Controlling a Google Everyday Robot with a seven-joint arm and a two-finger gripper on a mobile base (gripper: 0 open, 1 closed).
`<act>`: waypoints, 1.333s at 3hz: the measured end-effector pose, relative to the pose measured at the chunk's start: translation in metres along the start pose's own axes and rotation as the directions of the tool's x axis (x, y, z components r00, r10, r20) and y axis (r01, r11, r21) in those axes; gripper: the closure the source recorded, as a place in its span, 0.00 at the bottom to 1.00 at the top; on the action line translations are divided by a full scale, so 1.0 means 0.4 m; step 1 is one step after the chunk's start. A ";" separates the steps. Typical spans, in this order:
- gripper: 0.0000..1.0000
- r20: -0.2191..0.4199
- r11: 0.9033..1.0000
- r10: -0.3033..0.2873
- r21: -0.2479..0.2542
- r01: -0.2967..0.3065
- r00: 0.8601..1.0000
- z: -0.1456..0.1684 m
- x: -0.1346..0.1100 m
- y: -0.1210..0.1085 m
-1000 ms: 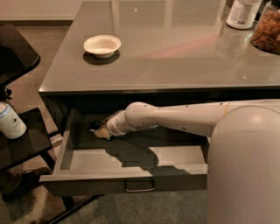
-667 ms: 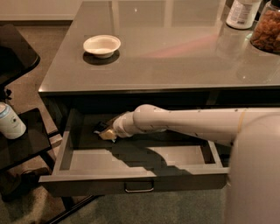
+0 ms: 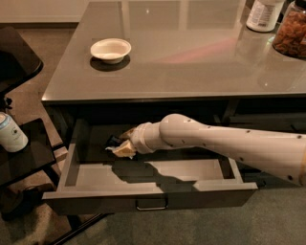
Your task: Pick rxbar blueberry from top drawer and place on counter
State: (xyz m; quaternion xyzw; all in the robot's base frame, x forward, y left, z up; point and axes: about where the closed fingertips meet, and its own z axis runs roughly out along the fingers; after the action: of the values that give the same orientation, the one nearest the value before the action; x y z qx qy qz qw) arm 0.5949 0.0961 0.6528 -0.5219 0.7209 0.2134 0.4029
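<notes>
The top drawer is pulled open under the counter, its metal bar handle at the front. My white arm reaches in from the right. The gripper is low inside the drawer at its back left. A small dark sliver shows at the gripper's tip. It may be the rxbar blueberry, but the gripper hides most of it. The arm's shadow lies on the drawer floor.
A white bowl sits on the counter's left part. A white container and a jar of snacks stand at its far right. A black side table at the left carries a white bottle.
The gripper has shifted slightly to the right inside the drawer and stays low at the back left. The arm's near part has swung further right. The drawer has not moved.
</notes>
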 end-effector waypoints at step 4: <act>1.00 0.032 0.902 -0.417 -0.107 0.418 0.908 -0.258 -0.374 0.142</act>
State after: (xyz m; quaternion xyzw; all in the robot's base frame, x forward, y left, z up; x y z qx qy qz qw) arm 0.5249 0.1282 0.8269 -0.6849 0.5777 0.1645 0.4124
